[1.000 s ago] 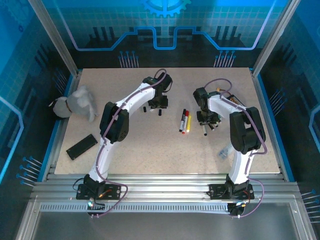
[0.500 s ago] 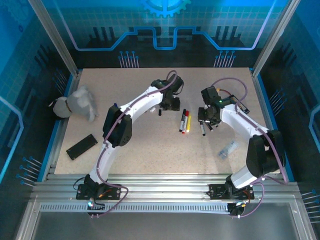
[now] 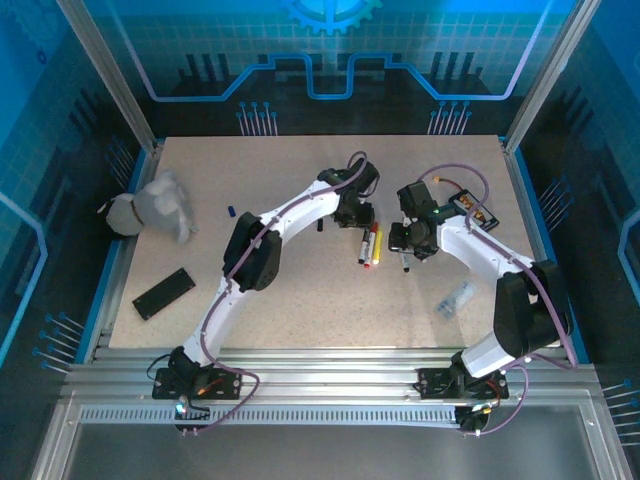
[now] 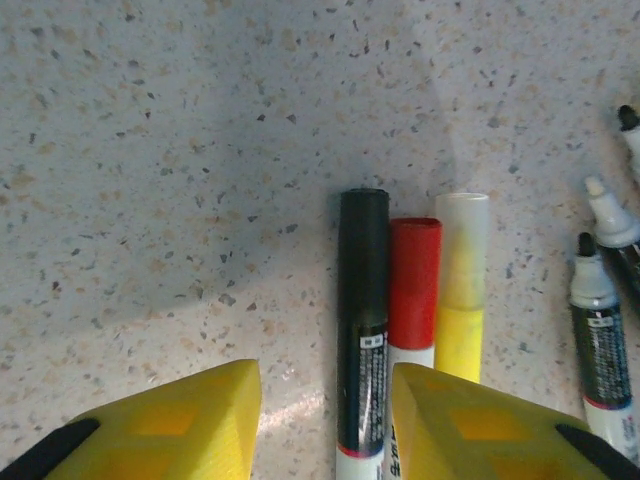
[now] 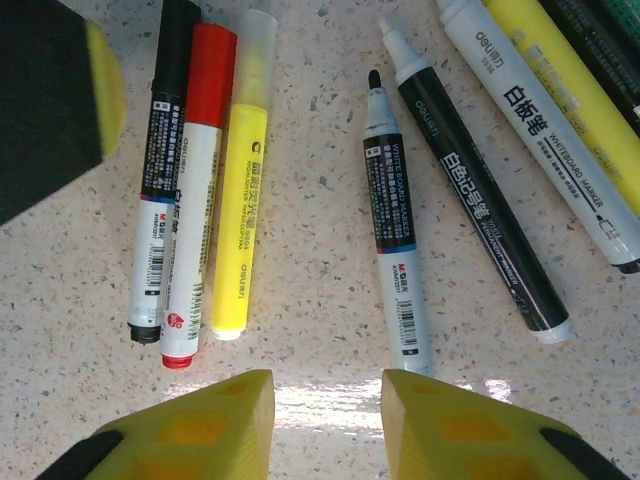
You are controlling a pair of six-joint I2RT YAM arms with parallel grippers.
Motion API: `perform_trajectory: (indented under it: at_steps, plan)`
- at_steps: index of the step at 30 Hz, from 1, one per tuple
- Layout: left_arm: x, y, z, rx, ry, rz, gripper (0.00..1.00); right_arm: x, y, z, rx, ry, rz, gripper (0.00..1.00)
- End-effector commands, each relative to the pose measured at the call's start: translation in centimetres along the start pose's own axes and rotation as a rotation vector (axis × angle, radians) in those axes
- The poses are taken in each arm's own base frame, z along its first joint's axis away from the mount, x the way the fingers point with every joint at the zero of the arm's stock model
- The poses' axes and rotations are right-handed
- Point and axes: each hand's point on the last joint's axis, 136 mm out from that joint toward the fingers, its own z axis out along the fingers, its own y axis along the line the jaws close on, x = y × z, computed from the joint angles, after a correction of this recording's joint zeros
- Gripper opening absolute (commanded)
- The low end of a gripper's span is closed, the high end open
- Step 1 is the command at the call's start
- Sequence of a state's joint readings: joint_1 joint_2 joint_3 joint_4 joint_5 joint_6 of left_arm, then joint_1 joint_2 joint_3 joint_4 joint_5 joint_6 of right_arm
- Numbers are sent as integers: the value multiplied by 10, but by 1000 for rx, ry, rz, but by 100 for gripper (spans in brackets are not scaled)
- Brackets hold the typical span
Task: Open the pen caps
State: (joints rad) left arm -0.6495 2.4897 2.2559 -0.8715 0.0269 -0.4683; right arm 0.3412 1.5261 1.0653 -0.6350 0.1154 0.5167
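Note:
Three capped pens (image 3: 369, 244) lie side by side mid-table. The left wrist view shows their pen caps: black (image 4: 363, 230), red (image 4: 414, 270) and clear over a yellow body (image 4: 462, 245). My left gripper (image 4: 325, 420) is open just above them, with the black pen between its fingers and nothing gripped; from above it sits at their far end (image 3: 357, 218). My right gripper (image 5: 327, 420) is open over bare table, between the capped trio (image 5: 195, 190) and several uncapped pens (image 5: 395, 220); from above it hangs right of the trio (image 3: 410, 245). Loose caps, blue (image 3: 228, 211) and black (image 3: 320, 226), lie apart.
A grey plush toy (image 3: 150, 207) sits at the left edge and a flat black slab (image 3: 163, 292) lies front left. A clear wrapper (image 3: 457, 297) lies front right. An orange-and-black pack (image 3: 470, 208) is behind the right arm. The left gripper's finger (image 5: 50, 110) is at the right wrist view's top left.
My left gripper has swept right from the table's middle to the three capped pens. My right gripper shifted slightly left and nearer. The blue cap is now uncovered.

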Motion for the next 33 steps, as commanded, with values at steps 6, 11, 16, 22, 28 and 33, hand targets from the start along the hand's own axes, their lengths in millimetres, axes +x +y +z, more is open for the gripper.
perform_trajectory:
  at_steps: [6, 11, 16, 22, 28, 33]
  plan:
    - [-3, -12, 17, 32, 2, 14, 40, 2, -4, -7, -11, -20, 15, 34]
    - [0, 0, 27, -36, 16, 7, 38, 7, -6, -3, -11, -6, 17, 33]
    - [3, 13, 39, -102, 36, 0, 35, 10, -7, -2, -15, -4, 18, 33]
    - [-1, 22, 42, -143, 19, -13, 36, 14, -2, 3, -51, 5, 31, 32]
    - [-8, 24, 43, -143, 8, -24, 35, 17, 4, 4, -94, 5, 38, 31]
    - [-7, 30, 48, -159, 17, -20, 29, 21, 10, 6, -129, 4, 45, 30]
